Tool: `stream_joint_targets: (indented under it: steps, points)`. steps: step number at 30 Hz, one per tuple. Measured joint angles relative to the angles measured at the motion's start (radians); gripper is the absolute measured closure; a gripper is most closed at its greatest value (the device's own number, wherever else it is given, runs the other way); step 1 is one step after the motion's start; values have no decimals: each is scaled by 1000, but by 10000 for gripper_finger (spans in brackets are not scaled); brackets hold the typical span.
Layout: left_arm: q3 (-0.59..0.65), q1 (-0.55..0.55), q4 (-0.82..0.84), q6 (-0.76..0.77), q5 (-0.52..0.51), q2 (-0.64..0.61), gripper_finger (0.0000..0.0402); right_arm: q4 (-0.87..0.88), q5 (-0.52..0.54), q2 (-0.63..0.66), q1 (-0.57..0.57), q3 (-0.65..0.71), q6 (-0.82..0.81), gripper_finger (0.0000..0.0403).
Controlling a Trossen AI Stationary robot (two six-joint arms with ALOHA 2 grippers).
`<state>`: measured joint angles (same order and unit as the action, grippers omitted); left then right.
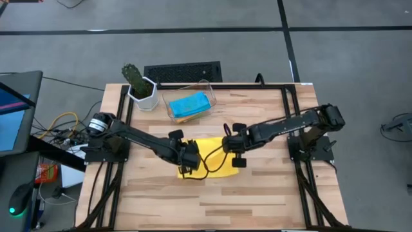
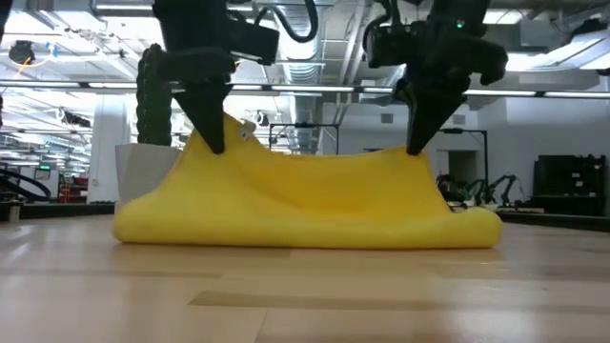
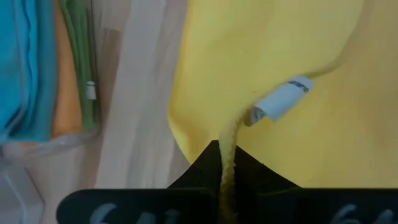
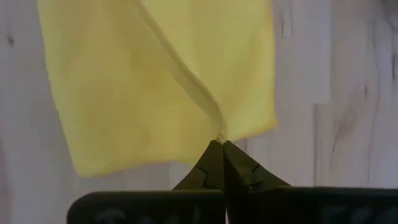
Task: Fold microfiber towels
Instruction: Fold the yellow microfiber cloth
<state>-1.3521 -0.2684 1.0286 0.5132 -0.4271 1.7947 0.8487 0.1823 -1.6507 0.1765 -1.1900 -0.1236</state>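
A yellow microfiber towel (image 1: 212, 158) lies near the middle of a light wooden bench (image 1: 257, 200), with both robot arms reaching in over it from either side. The left gripper (image 1: 188, 161) is pinched tight on one edge of the yellow towel, and the right gripper (image 1: 235, 149) is pinched tight on the edge at the other side. From table height, the yellow towel (image 2: 305, 205) is lifted at two points where the grippers hold it, sags in between, and its lower part rests in a long fold on the bench. The left wrist view shows the cloth's edge running down into the closed left gripper (image 3: 225, 186), with a small white label (image 3: 283, 99) sewn to the towel just beside the pinched spot. The right wrist view shows the right gripper (image 4: 221, 149) closed on a corner of the towel, a crease running away from the grip. Toward the back of the bench stands a clear plastic bin (image 1: 172, 109) holding a folded light blue towel (image 1: 191, 103), with orange (image 3: 65, 93) and green (image 3: 81, 62) towels stacked with it. A potted cactus (image 1: 136, 80) stands beside the bin.
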Motion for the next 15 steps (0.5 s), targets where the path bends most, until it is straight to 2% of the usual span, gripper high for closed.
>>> stream_joint_targets:
  steps: [10, 15]
  points:
    - [59, 68, -149, -47, 43, 0, 401, -32, -26, -44, -50, -1, 70, 384]
    - [97, 94, -153, -25, 82, 0, 401, -51, -24, -58, -83, 7, 93, 381]
